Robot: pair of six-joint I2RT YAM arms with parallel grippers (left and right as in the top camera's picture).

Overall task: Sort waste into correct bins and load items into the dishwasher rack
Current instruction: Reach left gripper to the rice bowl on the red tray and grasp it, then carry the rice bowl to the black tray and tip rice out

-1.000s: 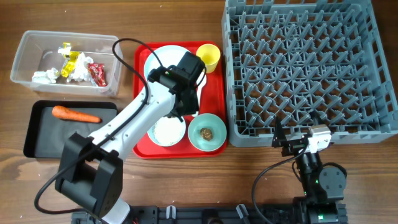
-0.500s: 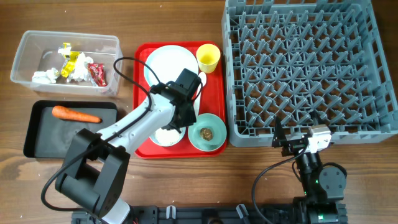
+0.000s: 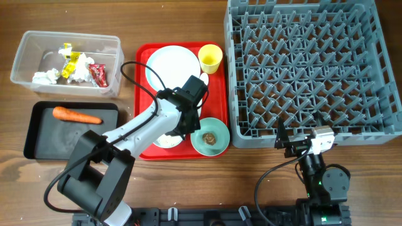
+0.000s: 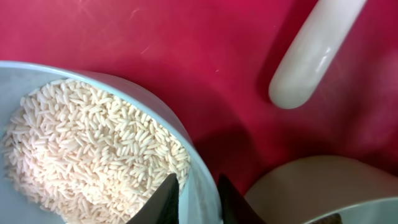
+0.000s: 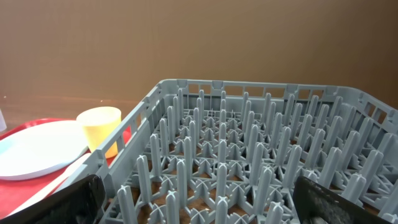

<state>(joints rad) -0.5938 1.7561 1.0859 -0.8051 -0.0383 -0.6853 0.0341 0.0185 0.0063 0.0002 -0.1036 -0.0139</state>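
The left gripper (image 4: pixel 196 186) has its jaws narrow, pinching the rim of the pale-blue bowl (image 4: pixel 149 106). The rice grains (image 4: pixel 93 149) lie by the inner jaw. The white spoon (image 4: pixel 311 53) is beyond the jaws, on the red tray (image 4: pixel 155 37). The right gripper (image 5: pixel 199 202) is wide open and empty, with the dishwasher rack (image 5: pixel 249 155) just ahead.

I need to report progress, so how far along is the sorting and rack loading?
Done: wrappers and tissue sit in the clear tub, the carrot in the black tray. In hand: the left fingers clamp the rim of the pale-blue bowl of rice. Left: that rice, the brown lump in the mint-green bowl, then every dish; the rack holds none.
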